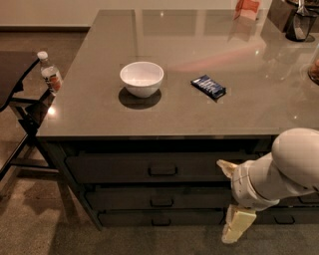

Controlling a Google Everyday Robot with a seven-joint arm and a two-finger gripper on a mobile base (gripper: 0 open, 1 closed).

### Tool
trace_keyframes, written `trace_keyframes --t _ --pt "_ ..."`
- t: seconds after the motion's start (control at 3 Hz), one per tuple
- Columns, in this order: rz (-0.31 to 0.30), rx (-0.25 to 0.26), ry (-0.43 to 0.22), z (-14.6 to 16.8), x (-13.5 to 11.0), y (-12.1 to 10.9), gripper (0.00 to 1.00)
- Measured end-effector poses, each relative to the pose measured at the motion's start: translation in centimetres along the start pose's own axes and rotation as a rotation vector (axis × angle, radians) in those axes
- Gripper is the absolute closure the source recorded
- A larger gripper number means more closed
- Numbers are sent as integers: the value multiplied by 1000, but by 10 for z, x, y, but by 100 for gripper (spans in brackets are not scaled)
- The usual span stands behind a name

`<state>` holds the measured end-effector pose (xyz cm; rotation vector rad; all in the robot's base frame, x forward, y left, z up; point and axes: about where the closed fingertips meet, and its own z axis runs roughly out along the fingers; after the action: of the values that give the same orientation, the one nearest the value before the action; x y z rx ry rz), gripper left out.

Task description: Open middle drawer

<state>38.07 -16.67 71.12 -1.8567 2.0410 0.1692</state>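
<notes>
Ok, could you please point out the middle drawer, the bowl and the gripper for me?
middle drawer [130, 198]: camera view, front panel, left of centre.
bowl [142, 78]: camera view, white inside wall.
gripper [237, 226]: camera view, pale tip, low at the right.

The gripper [236, 227] hangs below the front edge of the tabletop [99, 114], toward its right front corner. With the pale arm [279, 174] above it, itself cut off by the picture's right side, it hides the right stretch of the middle drawer [149, 198]. At the far edge an orange carton [247, 7] and a dark appliance [299, 20] are cropped by the top. A brownish object [314, 69] on the right edge is mostly out of view, and the print on the blue packet [209, 87] is too small to read.
</notes>
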Motion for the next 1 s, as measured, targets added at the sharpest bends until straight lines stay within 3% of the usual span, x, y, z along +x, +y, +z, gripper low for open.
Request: trace_keyframes --t 0.67,1.0 --pt "12 -20 -24 6 0 2 0" --pt "27 -41 -64 41 5 11 0"
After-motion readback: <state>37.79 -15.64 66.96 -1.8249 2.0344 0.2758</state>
